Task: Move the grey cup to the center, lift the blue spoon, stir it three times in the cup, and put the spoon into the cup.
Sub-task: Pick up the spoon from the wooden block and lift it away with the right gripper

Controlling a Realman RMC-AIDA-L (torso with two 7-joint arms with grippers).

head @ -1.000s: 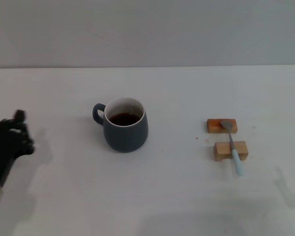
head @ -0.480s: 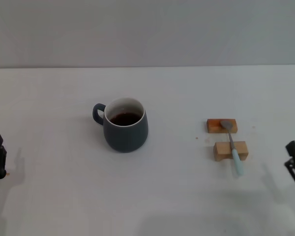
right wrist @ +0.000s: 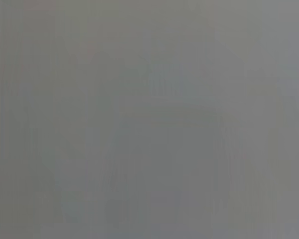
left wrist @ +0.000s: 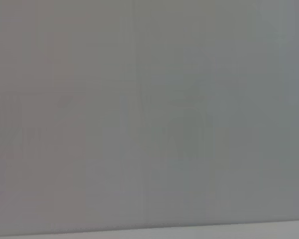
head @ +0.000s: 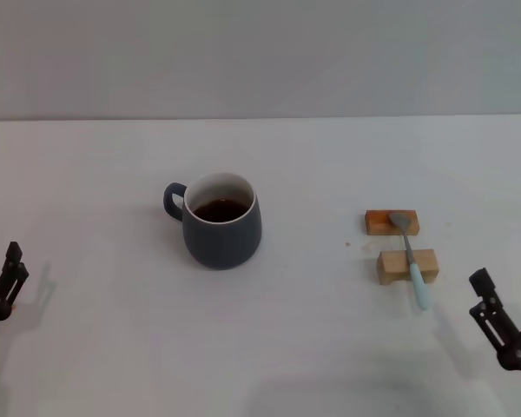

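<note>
The grey cup [head: 222, 223] stands near the table's middle, its handle pointing left and dark liquid inside. To its right the blue spoon [head: 411, 258] lies across two small wooden blocks [head: 405, 265], metal bowl on the far block and pale handle reaching toward the front. My left gripper [head: 17, 262] is low at the left edge, open and empty, well away from the cup. At the front right, my right gripper [head: 508, 271] is open, just right of and nearer than the spoon's handle. Both wrist views show plain grey, the left one also a strip of white table along the bottom.
The white table [head: 313, 347] meets a grey wall at the back. Only the far wooden block [head: 382, 222] and the near one stand on it besides the cup and spoon.
The left arm stayed at the left edge, its gripper opening. The right gripper came into view at the right edge and moved down and left, closer to the spoon.
</note>
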